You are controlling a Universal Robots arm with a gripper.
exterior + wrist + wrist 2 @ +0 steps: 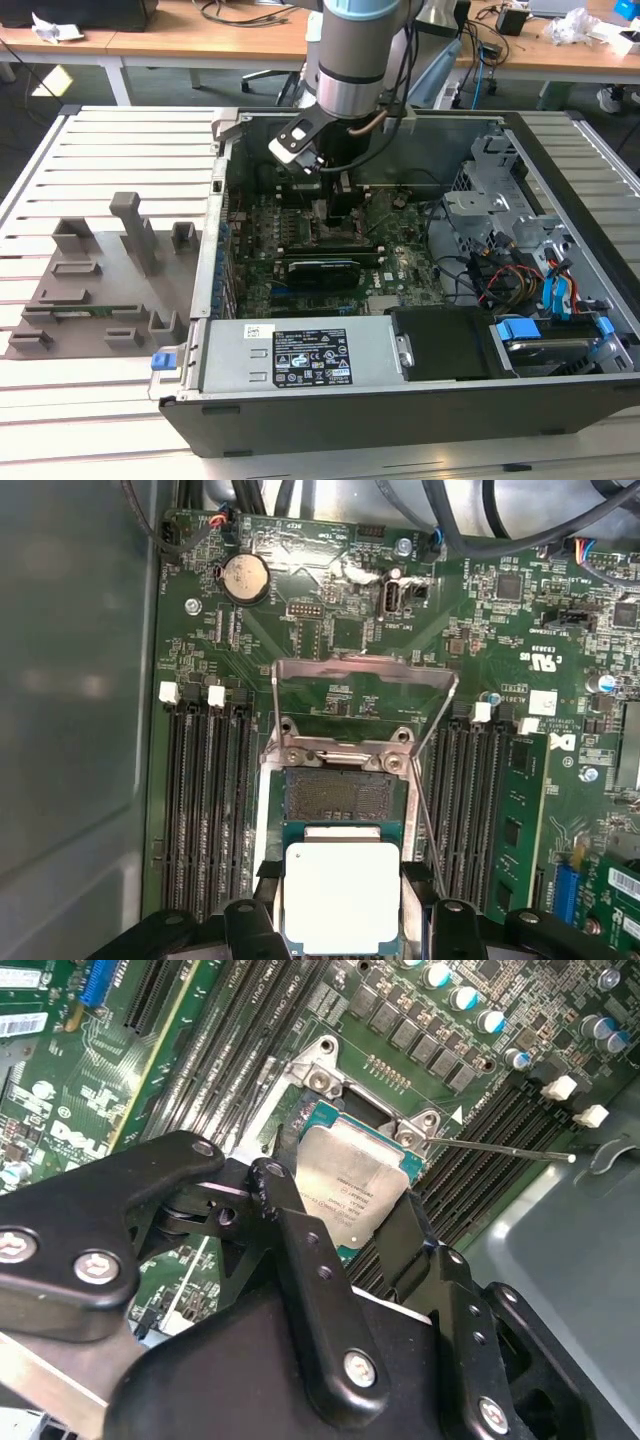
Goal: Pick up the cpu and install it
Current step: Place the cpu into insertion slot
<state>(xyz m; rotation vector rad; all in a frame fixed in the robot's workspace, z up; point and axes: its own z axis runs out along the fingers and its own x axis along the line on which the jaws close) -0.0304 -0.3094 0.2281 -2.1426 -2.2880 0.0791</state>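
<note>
The cpu [342, 895], a small square chip with a silvery top plate and a thin green rim, sits between my gripper's [342, 912] black fingers [268, 912], which are shut on its two opposite edges. The second wrist view shows the same hold, a finger [288, 1210] pressed against each side of the cpu [355, 1175]. The chip hangs just over the near edge of the open motherboard socket [345, 792], whose contact field is bare. The socket's metal load plate [365, 680] is flipped up. In the exterior view my gripper [335, 205] reaches down into the open computer case [230, 150].
Black memory slots [205, 800] flank the socket on both sides. A thin release lever [500, 1148] sticks out beside it. A long black expansion card [322, 272], the power supply [300, 355] and a drive cage with cables [520, 260] crowd the case. A grey parts fixture [100, 290] lies at the exterior view's left.
</note>
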